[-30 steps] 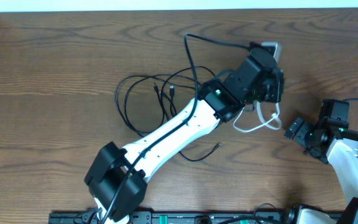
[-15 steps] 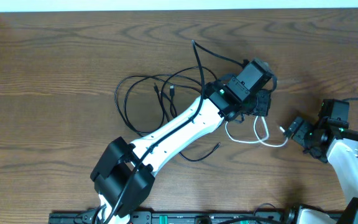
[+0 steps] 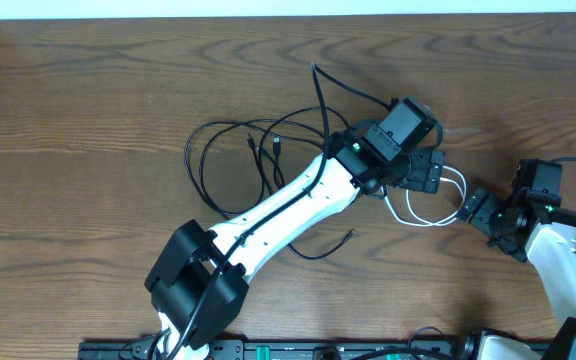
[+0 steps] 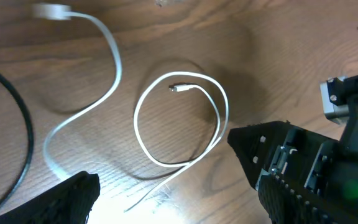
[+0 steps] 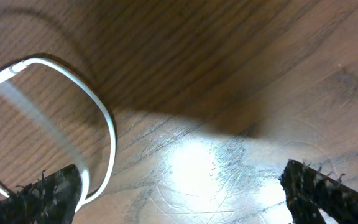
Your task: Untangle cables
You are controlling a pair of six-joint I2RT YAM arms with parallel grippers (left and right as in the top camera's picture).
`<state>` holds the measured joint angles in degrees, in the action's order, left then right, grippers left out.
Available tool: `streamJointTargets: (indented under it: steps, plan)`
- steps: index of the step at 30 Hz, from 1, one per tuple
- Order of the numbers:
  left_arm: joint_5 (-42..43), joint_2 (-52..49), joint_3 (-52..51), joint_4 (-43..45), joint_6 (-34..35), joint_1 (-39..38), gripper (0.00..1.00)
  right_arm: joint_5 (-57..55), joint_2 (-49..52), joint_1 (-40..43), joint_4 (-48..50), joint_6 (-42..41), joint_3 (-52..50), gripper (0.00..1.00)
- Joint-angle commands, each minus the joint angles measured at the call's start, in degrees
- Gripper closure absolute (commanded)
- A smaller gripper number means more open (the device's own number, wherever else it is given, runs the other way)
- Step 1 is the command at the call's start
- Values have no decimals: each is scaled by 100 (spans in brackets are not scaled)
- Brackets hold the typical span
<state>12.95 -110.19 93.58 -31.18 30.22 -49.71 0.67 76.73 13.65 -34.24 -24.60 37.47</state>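
The left claw (image 4: 161,158) stood wide open, empty, over the looped white cable (image 4: 135,121). The right claw (image 5: 179,186) gaped empty too.

A dark brown wooden table (image 3: 88,110) with wavy grain fills every view. Well beyond the left gripper (image 3: 430,170), along the far edge, runs a plain white strip (image 3: 268,7); whether it is wall or floor cannot be told. On the near side, behind that gripper, a black rail (image 3: 118,350) lies along the table's edge, and straight beneath the right gripper (image 5: 176,186) a bright patch of glare (image 5: 197,162) whitens the wood, with a broad soft shadow (image 5: 185,81) just ahead of it.
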Motion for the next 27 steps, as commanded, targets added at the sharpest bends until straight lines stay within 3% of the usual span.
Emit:
streamJointTargets:
  steps: [1, 6, 14, 21, 27]
  plan:
    - [-551, 332, 42, -188, -190, 164, 13, 247, -81, 13, 13, 133, -11, 1]
    - [-1274, 741, 42, -1023, -254, 647, 13, 1488, -81, 13, 208, 1508, -11, 1]
    - [-1191, 1167, 42, -2258, -254, 1753, 13, 3788, -81, -116, 501, 2256, 87, 1]
    - [-1196, 1172, 39, -3060, -256, 2385, 7, 3423, -81, -1207, -68, 2229, 1095, 1]
    - [-1198, 1172, 39, -3095, -254, 2474, 5, 1572, -68, -2511, -219, 2173, 1574, 1]
